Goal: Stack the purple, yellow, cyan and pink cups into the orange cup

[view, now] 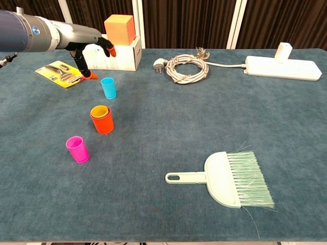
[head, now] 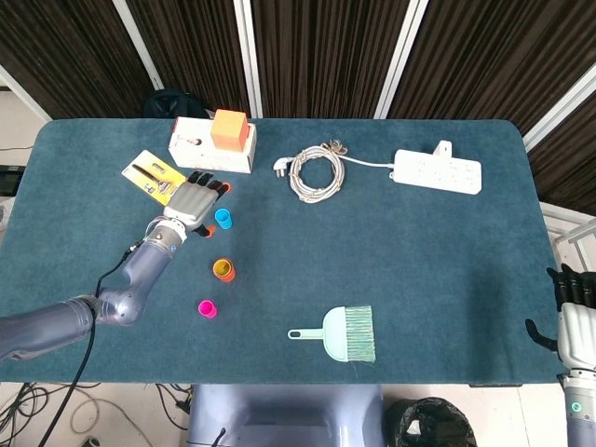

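Observation:
The orange cup (head: 223,270) (view: 102,120) stands upright left of the table's middle, with a yellow cup nested in it; yellow shows at its mouth. No purple cup shows. The cyan cup (head: 223,218) (view: 108,88) stands just beyond it, and the pink cup (head: 208,308) (view: 77,149) stands nearer, to the left. My left hand (head: 192,201) (view: 90,47) hovers beyond and left of the cyan cup with its fingers spread, holding nothing. Off the table's right edge, my right hand (head: 570,312) is raised and empty, its fingers apart.
A white box (head: 210,152) with an orange block (view: 119,29) on top stands at the back left, with a yellow package (head: 153,177) beside it. A coiled cable (head: 312,171) and power strip (head: 438,171) lie at the back. A dustpan brush (view: 225,179) lies near the front.

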Motion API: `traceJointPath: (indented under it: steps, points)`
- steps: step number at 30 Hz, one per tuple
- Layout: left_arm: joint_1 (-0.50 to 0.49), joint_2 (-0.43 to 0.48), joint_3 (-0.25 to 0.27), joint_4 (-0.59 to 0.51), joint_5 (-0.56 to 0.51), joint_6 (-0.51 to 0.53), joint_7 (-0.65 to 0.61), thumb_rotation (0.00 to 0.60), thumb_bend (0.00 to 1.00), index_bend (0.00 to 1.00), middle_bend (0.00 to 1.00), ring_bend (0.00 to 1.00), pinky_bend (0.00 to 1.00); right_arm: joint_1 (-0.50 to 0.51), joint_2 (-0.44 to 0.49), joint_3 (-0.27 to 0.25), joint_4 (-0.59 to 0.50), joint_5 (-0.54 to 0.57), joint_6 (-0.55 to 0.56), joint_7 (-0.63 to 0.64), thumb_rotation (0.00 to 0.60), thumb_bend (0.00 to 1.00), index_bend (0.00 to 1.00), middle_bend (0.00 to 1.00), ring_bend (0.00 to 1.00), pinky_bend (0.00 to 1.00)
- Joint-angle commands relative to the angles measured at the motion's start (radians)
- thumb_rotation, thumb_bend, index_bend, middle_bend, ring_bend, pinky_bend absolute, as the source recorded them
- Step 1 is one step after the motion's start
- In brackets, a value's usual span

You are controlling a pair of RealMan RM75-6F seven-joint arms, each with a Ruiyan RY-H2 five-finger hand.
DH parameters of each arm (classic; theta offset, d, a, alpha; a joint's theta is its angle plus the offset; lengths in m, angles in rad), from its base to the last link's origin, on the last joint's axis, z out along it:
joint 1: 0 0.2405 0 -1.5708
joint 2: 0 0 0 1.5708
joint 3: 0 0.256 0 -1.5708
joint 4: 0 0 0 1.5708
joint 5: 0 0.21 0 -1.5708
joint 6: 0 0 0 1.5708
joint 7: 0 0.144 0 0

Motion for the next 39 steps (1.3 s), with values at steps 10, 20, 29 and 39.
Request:
traceJointPath:
  steps: [10, 20, 29, 39]
  points:
    - [-0.019, -0.105, 0.021, 0.163, -0.03, -0.051, 0.014, 0.6, 0.26, 0.26, 0.16, 0.0, 0.0, 0.006, -0.015, 0.002, 0.018, 0.016, -0.014, -0.017, 0.6, 0.34, 0.12, 0.05, 0.09, 0.05]
    - [-0.02, -0.15, 0.017, 0.23, -0.012, -0.082, -0.007, 0.6, 0.3, 0.32, 0.18, 0.0, 0.0, 0.008, -0.021, 0.003, 0.025, 0.021, -0.015, -0.026, 0.6, 0.34, 0.12, 0.05, 0.09, 0.05]
    - [-0.015, -0.174, 0.016, 0.268, 0.032, -0.091, -0.026, 0.6, 0.31, 0.37, 0.19, 0.0, 0.0, 0.009, -0.023, 0.005, 0.032, 0.027, -0.019, -0.024, 0.6, 0.34, 0.12, 0.05, 0.09, 0.05]
    - [-0.011, -0.185, 0.01, 0.284, 0.062, -0.091, -0.037, 0.6, 0.32, 0.42, 0.22, 0.0, 0.0, 0.009, -0.025, 0.005, 0.035, 0.029, -0.021, -0.025, 0.6, 0.34, 0.12, 0.05, 0.09, 0.05]
